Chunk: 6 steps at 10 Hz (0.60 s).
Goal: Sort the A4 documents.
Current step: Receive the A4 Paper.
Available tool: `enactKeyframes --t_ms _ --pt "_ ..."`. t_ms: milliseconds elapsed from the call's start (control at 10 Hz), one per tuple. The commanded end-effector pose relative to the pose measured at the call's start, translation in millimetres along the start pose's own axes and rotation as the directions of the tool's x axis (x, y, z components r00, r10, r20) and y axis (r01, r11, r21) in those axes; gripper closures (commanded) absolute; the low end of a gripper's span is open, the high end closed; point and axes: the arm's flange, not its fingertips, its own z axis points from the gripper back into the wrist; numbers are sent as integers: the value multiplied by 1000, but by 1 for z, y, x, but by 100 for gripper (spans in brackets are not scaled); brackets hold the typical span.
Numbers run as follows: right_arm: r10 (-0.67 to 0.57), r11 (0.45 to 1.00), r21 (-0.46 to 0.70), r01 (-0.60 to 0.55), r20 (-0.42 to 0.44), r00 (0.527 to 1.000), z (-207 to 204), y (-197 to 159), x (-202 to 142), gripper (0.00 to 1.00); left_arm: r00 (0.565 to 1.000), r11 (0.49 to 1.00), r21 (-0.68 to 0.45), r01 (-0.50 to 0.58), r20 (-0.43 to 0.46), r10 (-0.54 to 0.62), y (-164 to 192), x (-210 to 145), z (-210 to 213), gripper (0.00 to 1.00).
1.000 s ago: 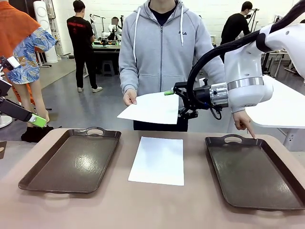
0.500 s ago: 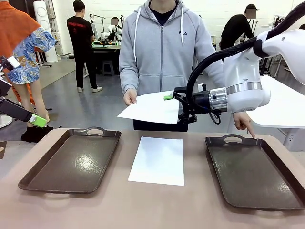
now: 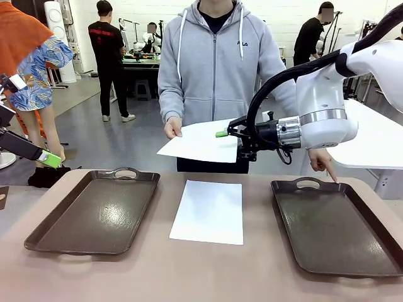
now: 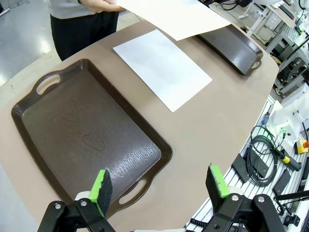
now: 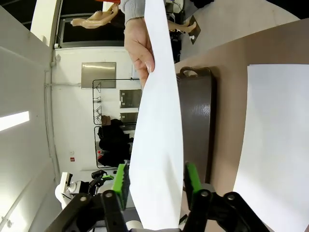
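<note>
Green-padded right pincer [image 3: 230,142] straddles the thin white A4 sheet [image 3: 198,143] a person [image 3: 214,69] holds out, jaws apart, not clamped yet, up beyond the other white paper sheet [image 3: 208,211] lying on the tabletop [image 3: 189,270]. Handover stage, I reckon; next needs a firm pinch before pulling away.

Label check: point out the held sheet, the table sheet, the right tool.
held sheet [image 3: 200,143]: front view, its middle.
table sheet [image 3: 209,211]: front view, its middle.
right tool [image 5: 156,180]: right wrist view, between its fingertips.
</note>
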Motion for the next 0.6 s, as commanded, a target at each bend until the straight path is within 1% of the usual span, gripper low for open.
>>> enactKeyframes --t_ms 0,100,200,400,500 --pt "-4 999 34 3 28 1000 4 0 0 62 1000 1000 -14 7 9 -7 2 -1 0 0" --pt "-4 999 37 3 35 999 6 0 1 70 1000 1000 -14 7 9 -7 2 -1 0 0" --pt "-7 999 37 5 39 999 8 0 2 81 1000 1000 -14 7 9 -7 2 -1 0 0" --pt "-9 999 35 7 46 999 7 -1 3 100 1000 1000 -14 7 9 -7 2 -1 0 0" --pt "-11 999 35 9 46 999 7 -2 2 100 1000 1000 -14 7 9 -7 2 -1 0 0"
